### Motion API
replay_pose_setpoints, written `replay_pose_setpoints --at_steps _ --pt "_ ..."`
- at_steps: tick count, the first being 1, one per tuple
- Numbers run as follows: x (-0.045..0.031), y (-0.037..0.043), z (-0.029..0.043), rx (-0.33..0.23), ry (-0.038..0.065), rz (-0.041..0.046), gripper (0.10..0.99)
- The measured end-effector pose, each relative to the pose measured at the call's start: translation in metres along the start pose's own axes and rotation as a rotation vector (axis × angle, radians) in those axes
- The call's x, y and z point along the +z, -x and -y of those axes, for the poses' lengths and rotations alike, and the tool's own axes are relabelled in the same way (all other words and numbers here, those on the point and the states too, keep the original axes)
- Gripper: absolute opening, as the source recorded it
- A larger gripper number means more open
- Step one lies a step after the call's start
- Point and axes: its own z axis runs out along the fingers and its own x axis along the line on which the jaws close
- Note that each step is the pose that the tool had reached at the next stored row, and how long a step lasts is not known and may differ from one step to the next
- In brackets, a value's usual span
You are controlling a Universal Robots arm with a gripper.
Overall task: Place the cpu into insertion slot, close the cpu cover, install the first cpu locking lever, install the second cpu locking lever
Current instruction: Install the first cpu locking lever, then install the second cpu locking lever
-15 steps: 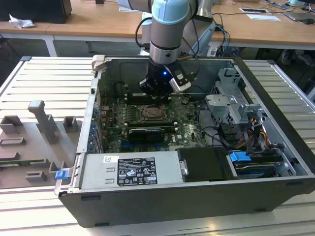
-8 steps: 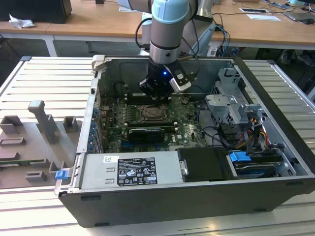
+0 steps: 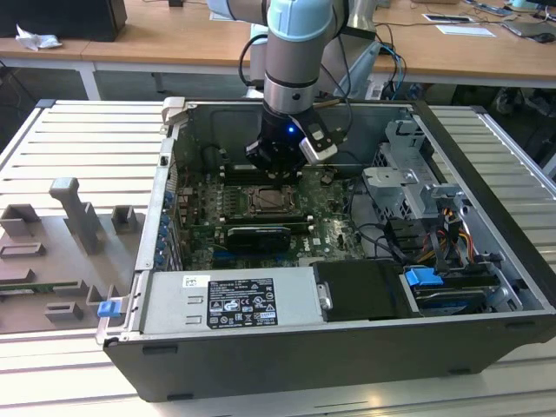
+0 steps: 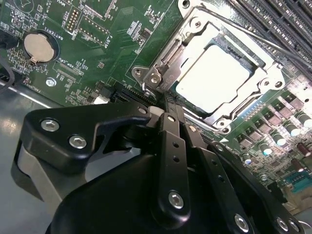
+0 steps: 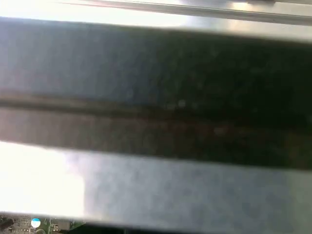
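The cpu (image 4: 212, 80) lies flat in the insertion slot (image 3: 268, 201), its pale face showing through the window of the cpu cover (image 4: 192, 39). The silvery cover lies down over the chip. A thin metal locking lever (image 4: 253, 33) runs along one side of the socket. In the second wrist view my gripper (image 4: 166, 105) is shut, its black fingers (image 4: 168, 146) pressed together with the tips right at a corner of the socket. In the exterior view the gripper (image 3: 276, 167) hangs just above the motherboard, behind the socket.
The open computer case (image 3: 261, 365) stands on a slatted metal table. Memory slots (image 4: 287, 19) flank the socket, and a black graphics card (image 3: 256, 234) lies in front of it. A grey drive cage (image 3: 404, 178) and cables are at the exterior view's right. A coin battery (image 4: 38, 47) sits on the board.
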Motion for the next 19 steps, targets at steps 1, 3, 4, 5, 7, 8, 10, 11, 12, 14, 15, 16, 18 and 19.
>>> replay_pose_setpoints --at_steps 1,3,4,5,7,8,10,11,12,14,15,16,18,19 --pt "0.0005 0.0004 -0.0005 0.000 0.008 0.0014 0.106" --pt "0.0006 0.0005 -0.0006 0.000 0.014 0.0016 0.106" --pt "0.0003 0.0005 -0.0006 0.000 0.014 0.0018 0.106" --pt "-0.0010 0.0005 -0.0008 0.000 0.015 0.0022 0.106" --pt "-0.0103 0.0004 -0.0012 0.000 0.014 0.0015 0.106" --pt "-0.0117 0.0004 -0.0013 0.000 0.014 0.0015 0.106" --pt "-0.0120 0.0002 0.0003 0.000 0.014 0.0015 0.106" --pt "-0.0120 0.0002 0.0006 0.000 0.014 0.0015 0.106" --pt "-0.0120 0.0001 0.0010 0.000 0.014 0.0015 0.106" --pt "-0.0121 0.0000 0.0022 0.000 0.014 0.0015 0.106" --pt "-0.0121 0.0000 0.0026 0.000 0.014 0.0015 0.106" --pt "-0.0121 0.0000 0.0029 0.000 0.014 0.0015 0.106" --pt "-0.0122 -0.0001 0.0034 0.000 0.014 0.0015 0.106" --pt "-0.0122 -0.0001 0.0038 0.000 0.014 0.0014 0.106"
